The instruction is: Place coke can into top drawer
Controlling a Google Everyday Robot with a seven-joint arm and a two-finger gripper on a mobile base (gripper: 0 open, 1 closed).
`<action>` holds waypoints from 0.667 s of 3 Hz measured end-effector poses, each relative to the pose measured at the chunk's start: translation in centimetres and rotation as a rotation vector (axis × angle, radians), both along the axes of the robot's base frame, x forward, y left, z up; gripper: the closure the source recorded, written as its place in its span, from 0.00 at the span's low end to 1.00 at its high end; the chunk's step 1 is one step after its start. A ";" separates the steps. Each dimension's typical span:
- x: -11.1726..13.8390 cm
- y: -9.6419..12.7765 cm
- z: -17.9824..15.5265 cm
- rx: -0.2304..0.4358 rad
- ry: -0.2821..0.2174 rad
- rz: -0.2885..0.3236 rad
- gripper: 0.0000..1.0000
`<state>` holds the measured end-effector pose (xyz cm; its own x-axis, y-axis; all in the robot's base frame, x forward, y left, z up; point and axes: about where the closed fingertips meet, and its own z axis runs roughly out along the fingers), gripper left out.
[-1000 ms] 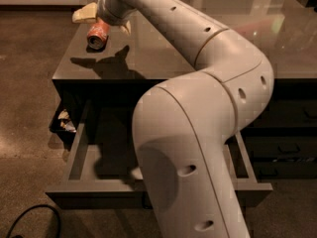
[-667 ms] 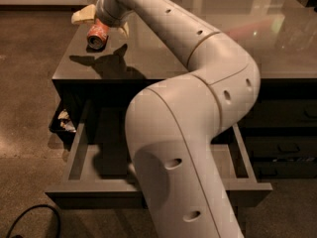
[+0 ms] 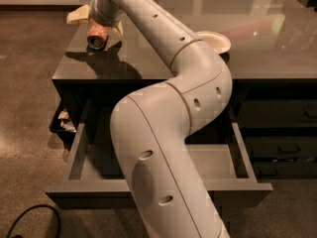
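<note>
Arm (image 3: pixel 168 133) swung, pincer (image 3: pixel 96 29) above counter (image 3: pixel 141 69), open near can (image 3: pixel 97 37)

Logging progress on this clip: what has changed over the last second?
The arm's elbow has swung left, uncovering the white bowl on the counter. The gripper stays over the counter's left rear, open near the coke can, which has barely shifted. The top drawer stays open.
</note>
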<state>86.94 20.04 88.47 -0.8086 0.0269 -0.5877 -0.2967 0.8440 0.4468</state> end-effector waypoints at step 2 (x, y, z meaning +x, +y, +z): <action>0.1 0.9 -0.7 -0.030 0.015 0.016 0.00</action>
